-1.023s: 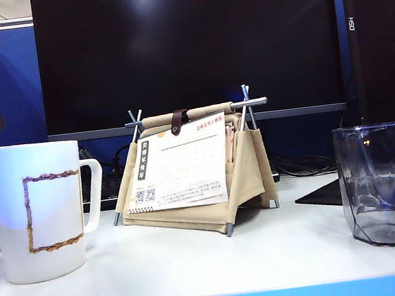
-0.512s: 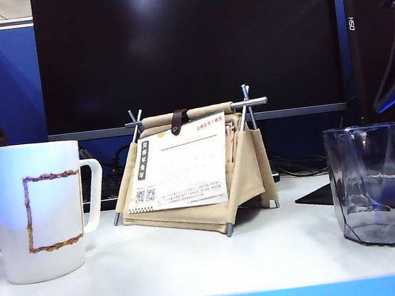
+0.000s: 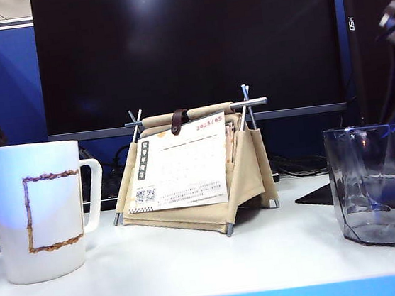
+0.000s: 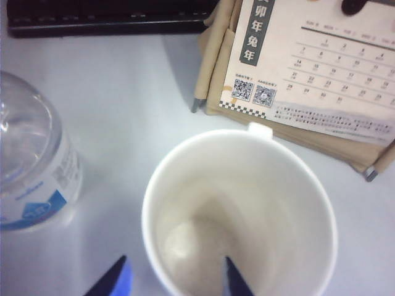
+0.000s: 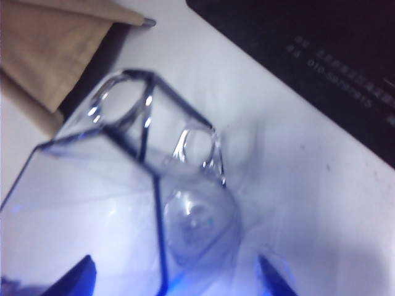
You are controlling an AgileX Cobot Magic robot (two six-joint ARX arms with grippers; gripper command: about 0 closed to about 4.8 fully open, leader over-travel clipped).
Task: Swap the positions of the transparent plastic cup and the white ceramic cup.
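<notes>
The white ceramic cup [image 3: 37, 209] stands at the table's left, its handle toward the middle. In the left wrist view I look straight down into the white ceramic cup [image 4: 247, 203]. My left gripper [image 4: 174, 280] is open and straddles the cup's wall, with one fingertip [image 4: 234, 280] inside and the other outside. The transparent plastic cup [image 3: 376, 185] stands at the right. My right gripper [image 5: 176, 280] is open just above this faceted cup [image 5: 117, 185], one fingertip [image 5: 77, 277] over its mouth and the other beyond its wall. Neither cup is gripped.
A beige fabric calendar stand [image 3: 192, 166] sits mid-table in front of a dark monitor [image 3: 185, 42]. A clear bottle with a blue label [image 4: 31, 166] stands close beside the mug. A black mat [image 5: 308, 55] lies behind the clear cup. A keyboard [image 4: 105, 18] lies at the back.
The right arm has swung down into view at the right edge. The transparent cup has shifted slightly left. The left arm has barely moved.
</notes>
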